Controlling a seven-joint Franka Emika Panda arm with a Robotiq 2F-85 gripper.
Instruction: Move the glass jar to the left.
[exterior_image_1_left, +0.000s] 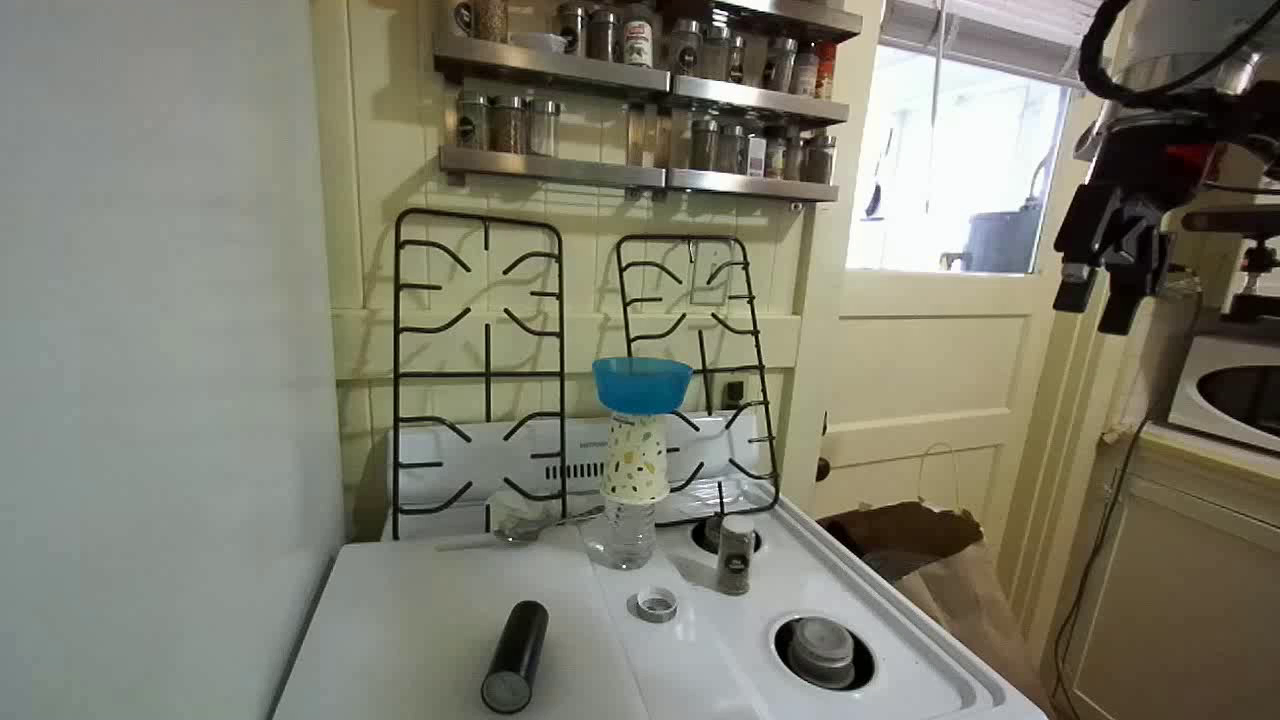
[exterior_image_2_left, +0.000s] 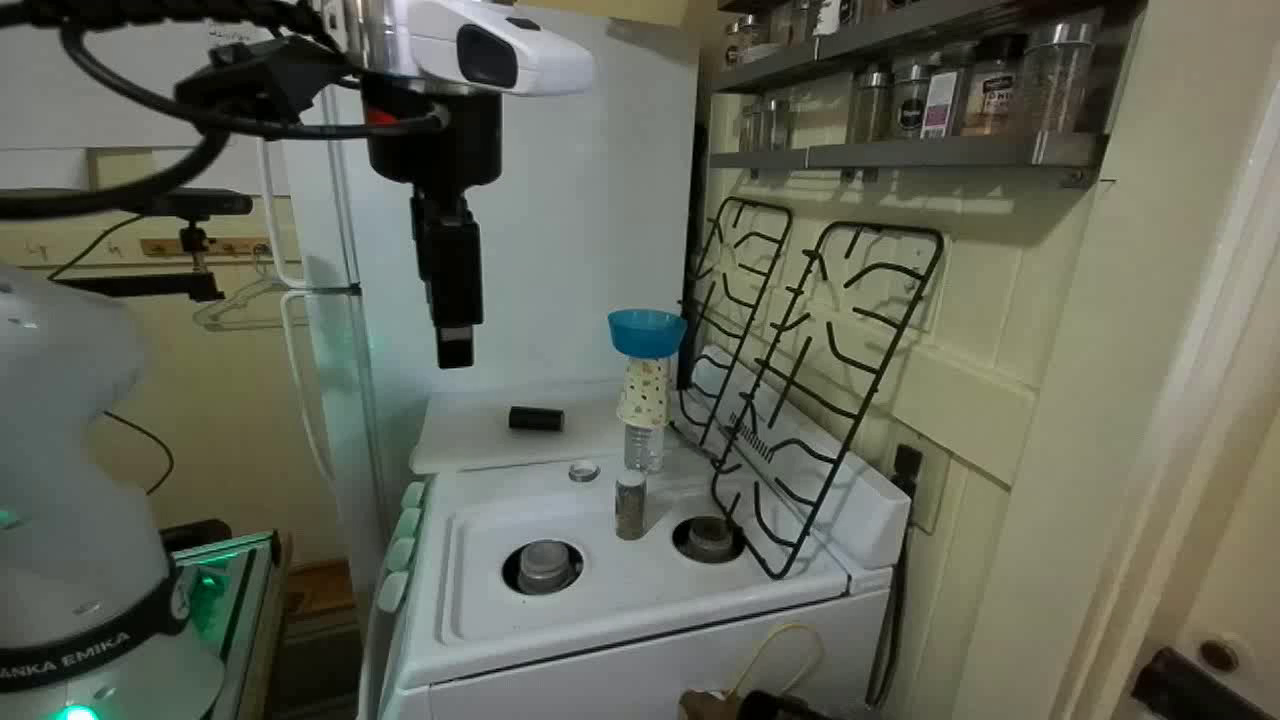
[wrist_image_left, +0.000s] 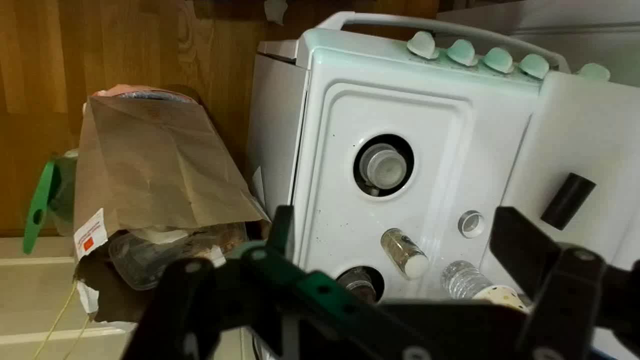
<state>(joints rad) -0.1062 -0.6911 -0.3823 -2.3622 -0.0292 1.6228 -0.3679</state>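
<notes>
The glass jar (exterior_image_1_left: 735, 562) is a small spice jar with a pale lid and brownish contents. It stands upright on the white stove top between the burner openings. It also shows in an exterior view (exterior_image_2_left: 630, 510) and in the wrist view (wrist_image_left: 398, 247). My gripper (exterior_image_1_left: 1096, 302) is high above the stove and well apart from the jar; it also shows in an exterior view (exterior_image_2_left: 455, 350). In the wrist view the gripper (wrist_image_left: 397, 232) has its two fingers wide apart, with nothing held. The jar appears between and far below the fingers.
A clear bottle (exterior_image_1_left: 630, 538) bears a patterned cup (exterior_image_1_left: 636, 460) and a blue bowl (exterior_image_1_left: 642, 385) beside the jar. A white ring (exterior_image_1_left: 657, 604) and a black cylinder (exterior_image_1_left: 516, 655) lie nearby. Black grates (exterior_image_2_left: 850, 400) lean at the back. A paper bag (wrist_image_left: 155, 165) stands beside the stove.
</notes>
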